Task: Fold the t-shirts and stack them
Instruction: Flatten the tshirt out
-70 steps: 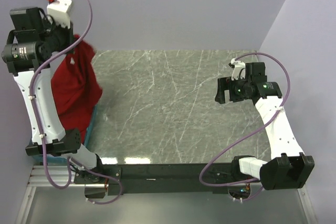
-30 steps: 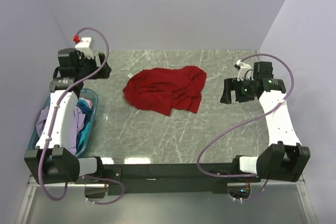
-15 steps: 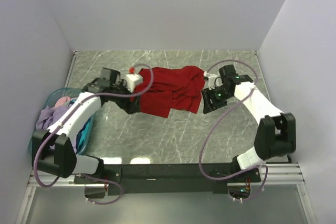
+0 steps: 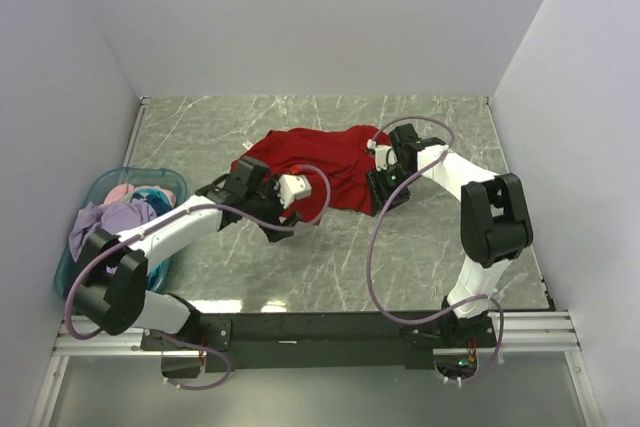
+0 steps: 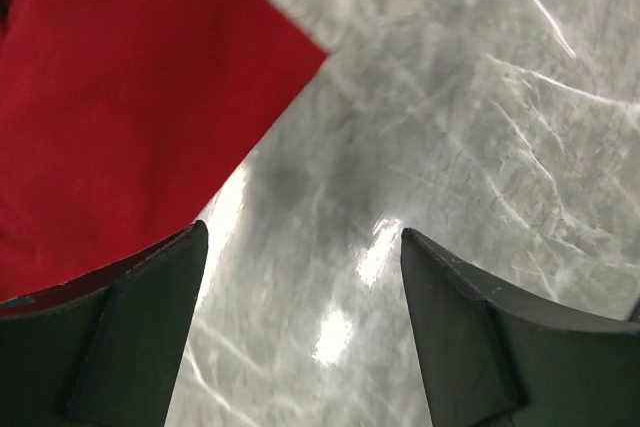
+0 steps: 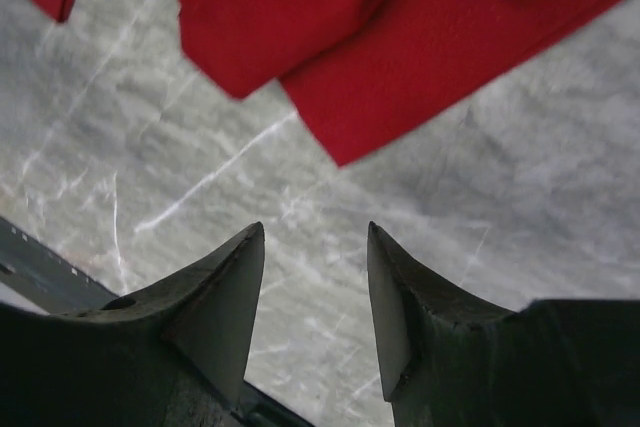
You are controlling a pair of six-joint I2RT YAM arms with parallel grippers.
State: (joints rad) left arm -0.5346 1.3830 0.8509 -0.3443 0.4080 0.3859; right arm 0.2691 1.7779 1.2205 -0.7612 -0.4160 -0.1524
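A red shirt [image 4: 320, 169] lies crumpled in a loose heap on a grey marbled table [image 4: 440, 247], slightly far of centre. A blue basket [image 4: 100, 187] with more clothes [image 4: 125, 215] is seen at the left edge.

The left arm [image 4: 170, 232] is stretched low to the near-left edge of the shirt, and the right arm [image 4: 450, 172] is bent in to its right edge.

In the left wrist view, the left fingers [image 5: 140, 327] are spread wide with nothing between them. One finger is right at the red edge, and bare table is seen in the gap. In the right wrist view, the right fingers [image 6: 215, 307] are parted by a moderate gap and also hold nothing. A pointed flap of red cloth lies just beyond their tips.

The step in hand is judged to be a two-sided grasp, so that the heap can be drawn out flat before any fold is made.

It is best done if each pair of fingers is lowered until one tip can be slid under the cloth edge. Only an outer edge or corner should be pinched, not a bunched fold. The edges should then be lifted a little and pulled apart evenly. If several layers are caught, the shirt is likely to stay twisted.
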